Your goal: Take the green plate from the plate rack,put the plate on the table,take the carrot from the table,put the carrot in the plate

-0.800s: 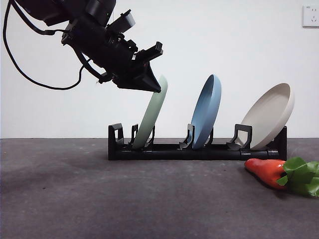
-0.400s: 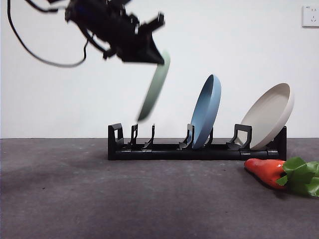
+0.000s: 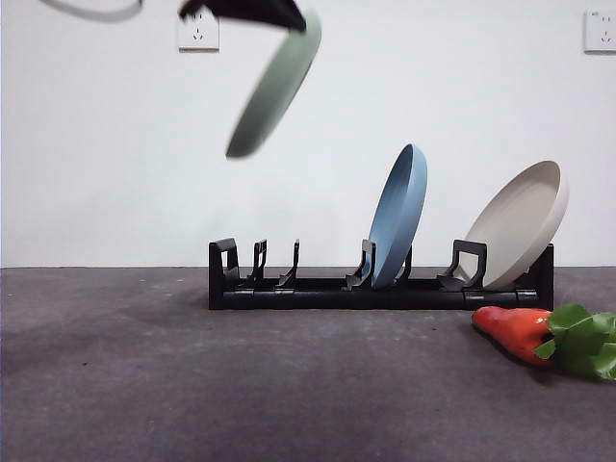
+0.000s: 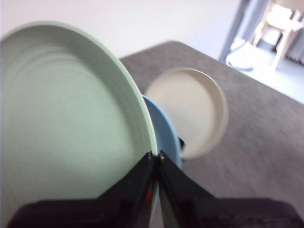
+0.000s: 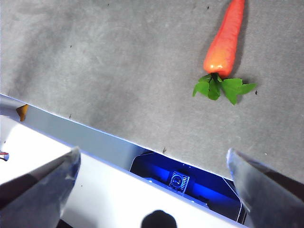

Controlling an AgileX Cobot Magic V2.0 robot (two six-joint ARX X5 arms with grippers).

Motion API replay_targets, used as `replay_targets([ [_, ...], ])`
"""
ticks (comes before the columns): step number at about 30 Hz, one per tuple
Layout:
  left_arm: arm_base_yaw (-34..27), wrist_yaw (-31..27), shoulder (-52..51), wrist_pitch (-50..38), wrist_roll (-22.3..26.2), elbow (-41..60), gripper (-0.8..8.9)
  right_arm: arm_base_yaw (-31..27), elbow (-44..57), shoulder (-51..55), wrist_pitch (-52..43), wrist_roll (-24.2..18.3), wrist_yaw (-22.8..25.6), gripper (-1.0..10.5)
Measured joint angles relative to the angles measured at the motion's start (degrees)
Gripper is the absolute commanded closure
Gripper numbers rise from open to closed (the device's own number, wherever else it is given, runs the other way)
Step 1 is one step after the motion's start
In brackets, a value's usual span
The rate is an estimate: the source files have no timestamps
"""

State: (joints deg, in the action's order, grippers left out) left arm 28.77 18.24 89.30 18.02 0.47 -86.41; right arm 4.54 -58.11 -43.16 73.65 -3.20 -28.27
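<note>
The green plate (image 3: pixel 274 85) hangs tilted in the air, high above the left end of the plate rack (image 3: pixel 318 292). My left gripper (image 3: pixel 252 10) is shut on its upper rim at the top edge of the front view. Seen from the left wrist, the jaws of the left gripper (image 4: pixel 155 155) pinch the rim of the green plate (image 4: pixel 61 118). The carrot (image 3: pixel 518 332) lies on the table (image 3: pixel 192 385) right of the rack, its leaves pointing right. My right gripper (image 5: pixel 153 159) stands open near the table's edge, well away from the carrot (image 5: pixel 225 38).
A blue plate (image 3: pixel 399 217) stands in the rack's middle slot and a beige plate (image 3: pixel 520 226) leans at its right end. The rack's left slots hold nothing. The table's edge (image 5: pixel 95 137) runs under the right gripper.
The left gripper has lifted the green plate out of the rack's left slot and carried it up and slightly left. The carrot and the other plates have not moved.
</note>
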Motion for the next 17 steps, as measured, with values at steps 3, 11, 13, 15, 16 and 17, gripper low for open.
replay_targets([
  [3, 2.0, -0.5, -5.1, 8.3, 4.0, -0.8, 8.21, 0.0, 0.0, 0.0, 0.0, 0.0, 0.0, 3.8],
  [11, 11.0, -9.7, -15.1, 30.0, 12.5, -0.9, 8.19, 0.0, 0.0, 0.0, -1.8, 0.4, 0.0, 3.8],
  [13, 14.1, -12.0, -15.4, 34.7, 14.0, -0.9, 8.19, 0.0, 0.0, 0.0, -2.3, 0.6, 0.0, 3.8],
  [15, 17.1, -14.2, -14.8, 38.4, 15.1, -0.9, 8.19, 0.0, 0.0, 0.0, -2.7, 0.7, 0.0, 3.8],
  [16, 18.6, -14.7, -14.3, 39.7, 15.5, -0.8, 8.19, 0.0, 0.0, 0.0, -2.7, 0.8, 0.0, 3.8],
  [17, 20.0, -14.9, -13.8, 40.0, 15.6, -0.4, 8.19, 0.0, 0.0, 0.0, -2.6, 0.9, 0.0, 3.8],
])
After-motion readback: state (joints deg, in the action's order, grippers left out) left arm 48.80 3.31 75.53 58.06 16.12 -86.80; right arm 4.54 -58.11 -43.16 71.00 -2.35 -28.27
